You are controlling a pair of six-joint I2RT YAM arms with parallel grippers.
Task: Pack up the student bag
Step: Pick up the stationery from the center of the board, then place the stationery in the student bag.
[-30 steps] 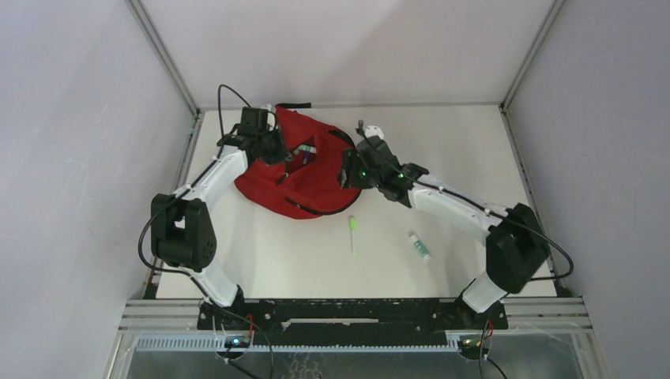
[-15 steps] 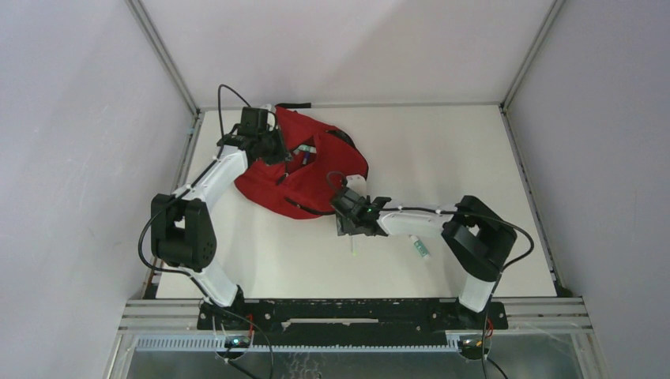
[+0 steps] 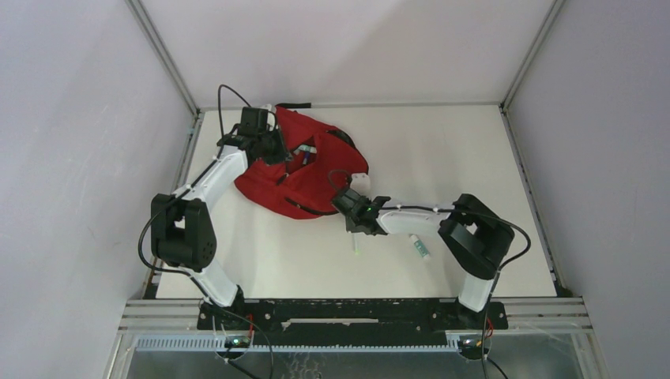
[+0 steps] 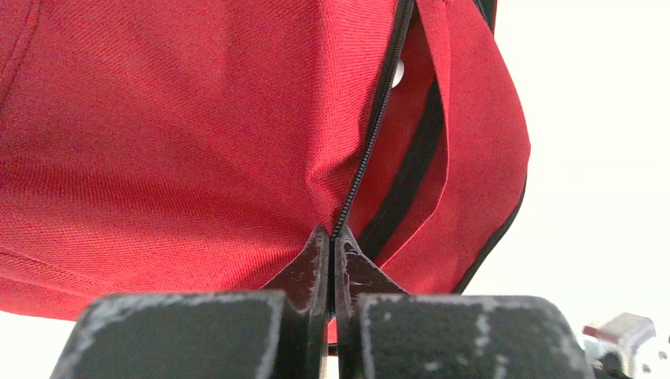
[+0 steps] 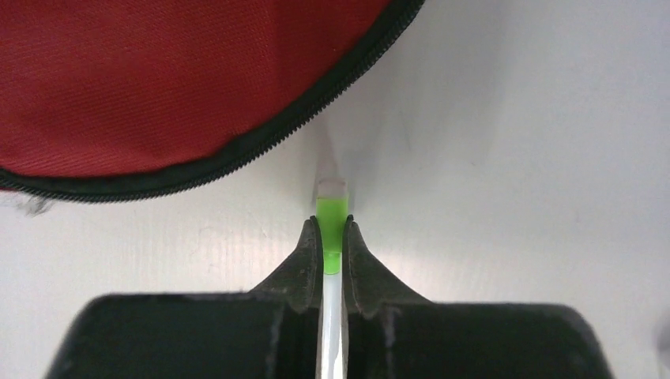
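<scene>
The student bag [image 3: 312,180], red with black zip trim, lies at the back left of the table, its mouth held open. My left gripper [image 3: 278,151] is shut on the bag's zip edge; in the left wrist view [image 4: 332,237] the black zipper runs straight down between the closed jaws across the red fabric [image 4: 182,134]. My right gripper [image 3: 353,227] is low on the table just in front of the bag. In the right wrist view [image 5: 333,229] it is shut on a slim green-and-white pen [image 5: 332,207], which still lies on the white table. The bag's zipped rim [image 5: 237,150] curves just beyond.
A small white-and-green tube [image 3: 419,246] lies on the table right of the pen, near the right arm's elbow. Small items show inside the bag's mouth [image 3: 305,150]. The table edge frame [image 3: 348,309] runs along the near side.
The right arm swung from the bag's right edge down to the table in front of it, and its jaws closed on the pen. The left gripper and bag have not moved.
</scene>
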